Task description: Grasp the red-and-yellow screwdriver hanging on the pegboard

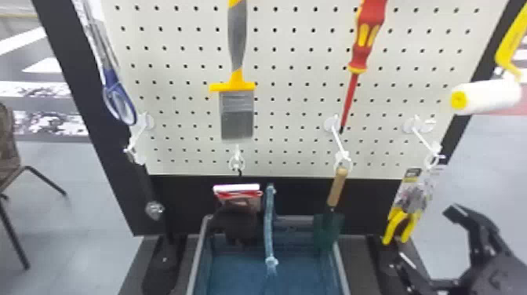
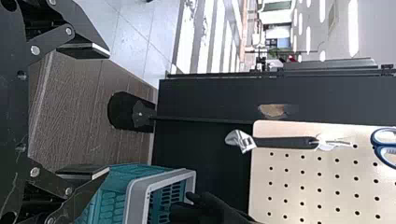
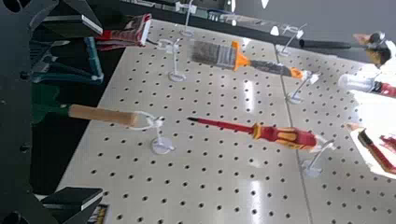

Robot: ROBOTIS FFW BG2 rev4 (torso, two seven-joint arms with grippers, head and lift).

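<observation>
The red-and-yellow screwdriver (image 1: 364, 43) hangs tip down at the upper right of the pegboard (image 1: 298, 70) in the head view. My right gripper (image 1: 427, 243) stands open at the lower right there, below and to the right of the screwdriver, apart from it. In the right wrist view the screwdriver (image 3: 280, 136) hangs from a white hook (image 3: 320, 154), and the right gripper (image 3: 98, 119) has its fingers wide apart with the screwdriver well beyond them. The left gripper (image 2: 107, 109) is open in the left wrist view, facing the board's lower part, with nothing held.
A paint brush (image 1: 237, 78) hangs left of the screwdriver; a wooden-handled trowel (image 1: 337, 188) hangs below it. Yellow-handled pliers (image 1: 407, 223) are near the right gripper, and a paint roller (image 1: 486, 96) is at the right. A blue basket (image 1: 341, 266) stands beneath the board.
</observation>
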